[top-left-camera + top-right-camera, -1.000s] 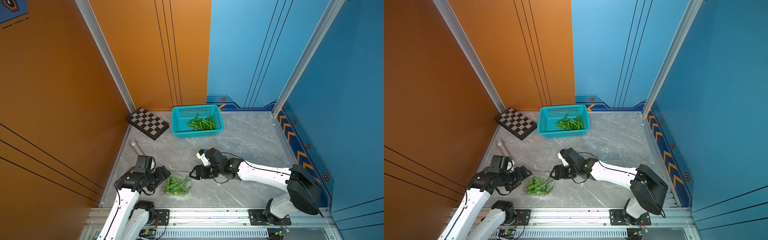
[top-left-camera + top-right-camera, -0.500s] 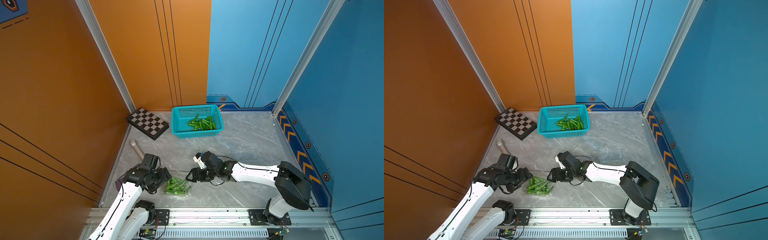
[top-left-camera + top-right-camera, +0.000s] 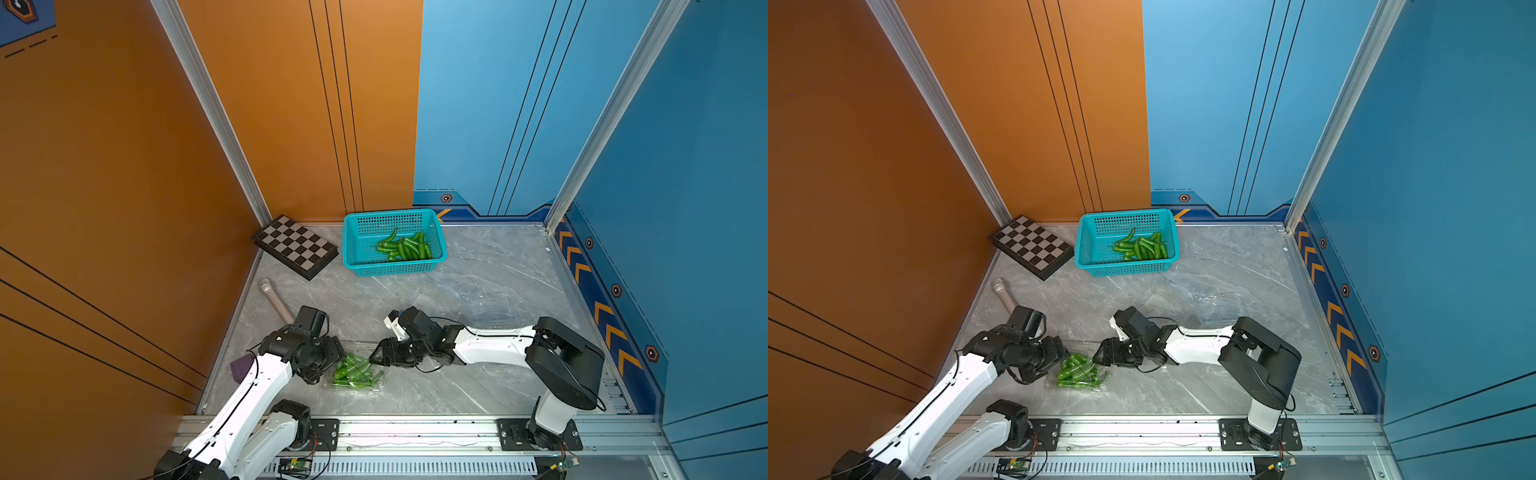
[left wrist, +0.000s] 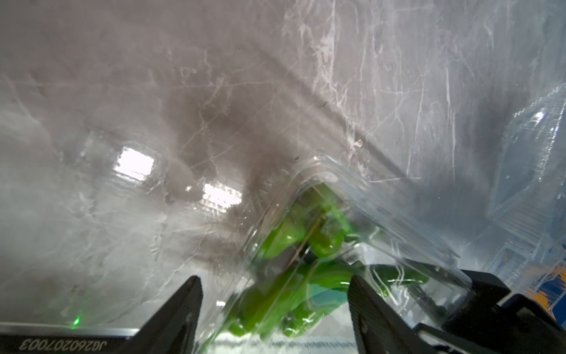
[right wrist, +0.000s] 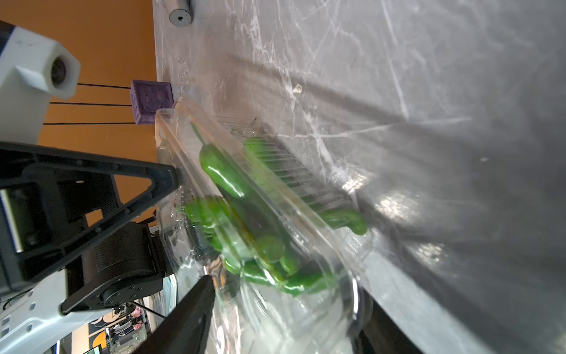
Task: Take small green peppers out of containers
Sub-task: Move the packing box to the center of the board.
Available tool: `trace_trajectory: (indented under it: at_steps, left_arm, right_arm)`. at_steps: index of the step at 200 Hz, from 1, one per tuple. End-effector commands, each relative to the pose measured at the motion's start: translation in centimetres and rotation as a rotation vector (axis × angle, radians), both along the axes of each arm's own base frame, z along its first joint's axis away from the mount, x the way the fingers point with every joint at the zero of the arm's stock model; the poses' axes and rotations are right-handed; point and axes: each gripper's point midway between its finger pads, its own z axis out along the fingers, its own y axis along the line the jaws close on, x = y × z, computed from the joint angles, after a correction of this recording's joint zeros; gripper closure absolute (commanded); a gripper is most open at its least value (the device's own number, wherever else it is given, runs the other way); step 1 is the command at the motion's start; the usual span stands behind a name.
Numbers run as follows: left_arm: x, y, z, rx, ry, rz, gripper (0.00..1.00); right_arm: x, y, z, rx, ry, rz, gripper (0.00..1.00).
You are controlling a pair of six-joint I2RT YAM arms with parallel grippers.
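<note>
1. You are at the opening step on the container (image 3: 354,389) that lies at the front of the worktop (image 3: 478,270), between your two arms. Its small green peppers (image 3: 352,370) are all inside. The lid looks shut over them, though clear plastic makes that hard to confirm.
2. Your left hand (image 4: 274,283) has its jaws set apart, with a corner of the container between them. The fingers (image 4: 180,306) are close to the plastic, but you cannot tell whether they press on it.
3. Your right hand (image 5: 286,295) meets the opposite end, jaws apart and straddling the rim. Here too, contact is unclear.
4. Other peppers already lie in the teal basket (image 3: 390,213) at the back, and clear plastic (image 3: 1219,303) that looks like an emptied container sits beside the right arm. So the task seems well along.
5. Your next move probably calls for one hand to pin the base while the other takes only the lid edge and peels it up.
6. Grip lightly: thin plastic will likely buckle or slide on the smooth stone.
</note>
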Motion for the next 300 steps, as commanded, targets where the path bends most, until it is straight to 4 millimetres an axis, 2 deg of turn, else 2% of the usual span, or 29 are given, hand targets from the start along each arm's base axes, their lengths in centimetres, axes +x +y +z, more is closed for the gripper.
trace_trajectory:
  at_steps: [1, 37, 65, 100, 118, 124, 126, 133, 164, 176, 180, 207, 218, 255, 283, 300]
  left_arm:
    - [0.9, -0.4, 0.5, -0.008, -0.036, -0.008, 0.24]
    - [3.8, -1.6, 0.7, -0.03, -0.059, -0.033, 0.23]
    - [7.8, -2.8, 1.3, -0.046, -0.11, -0.049, 0.24]
    - [13.0, -4.6, 2.7, -0.07, -0.176, -0.082, 0.25]
    - [16.0, -5.5, 3.4, -0.073, -0.21, -0.106, 0.25]
    - [17.0, -5.9, 3.6, -0.071, -0.217, -0.12, 0.25]
    - [17.2, -5.9, 3.4, -0.069, -0.212, -0.122, 0.25]
    - [18.9, -6.3, 4.3, -0.07, -0.239, -0.133, 0.25]
    - [22.7, -6.7, 4.6, -0.072, -0.257, -0.157, 0.25]
    - [23.3, -6.3, 4.8, -0.072, -0.265, -0.152, 0.24]
    - [23.4, -6.3, 5.0, -0.076, -0.274, -0.154, 0.23]
    - [23.3, -5.7, 6.3, -0.081, -0.321, -0.172, 0.2]
    - [23.2, -5.5, 5.9, -0.099, -0.312, -0.169, 0.2]
    - [23.5, -6.8, 4.2, -0.168, -0.274, -0.207, 0.21]
    - [23.4, -6.1, 4.4, -0.145, -0.285, -0.193, 0.18]
    - [22.6, -5.6, 3.9, -0.157, -0.26, -0.175, 0.18]
  right_arm:
    - [0.9, 0.4, 0.8, 0.042, 0.003, -0.009, 0.36]
    - [3.4, -0.1, 1.4, 0.034, -0.016, -0.009, 0.37]
    - [6.0, 0.1, 1.3, 0.041, 0.002, 0.007, 0.37]
    - [10.2, 0.3, 1.5, 0.085, 0.023, -0.002, 0.39]
    - [13.2, -0.3, 2.0, 0.094, 0.012, -0.023, 0.39]
    - [13.5, 0.0, 2.2, 0.1, 0.006, -0.008, 0.39]
    - [14.5, -0.6, 2.3, 0.099, 0.006, -0.026, 0.39]
    - [16.0, -1.1, 2.6, 0.097, 0.0, -0.037, 0.39]
    - [19.4, -1.8, 4.2, 0.089, -0.052, -0.044, 0.35]
    - [20.1, -2.2, 4.9, 0.087, -0.07, -0.046, 0.33]
    - [20.3, -2.3, 3.7, 0.07, -0.058, -0.044, 0.31]
    - [21.0, -3.5, 3.3, -0.008, -0.12, -0.059, 0.25]
    - [20.8, -3.5, 3.3, -0.011, -0.112, -0.054, 0.25]
    - [20.5, -3.5, 2.0, -0.025, -0.082, -0.05, 0.26]
    - [20.7, -4.1, 2.4, -0.038, -0.099, -0.07, 0.24]
    - [20.6, -4.1, 2.3, -0.025, -0.078, -0.064, 0.24]
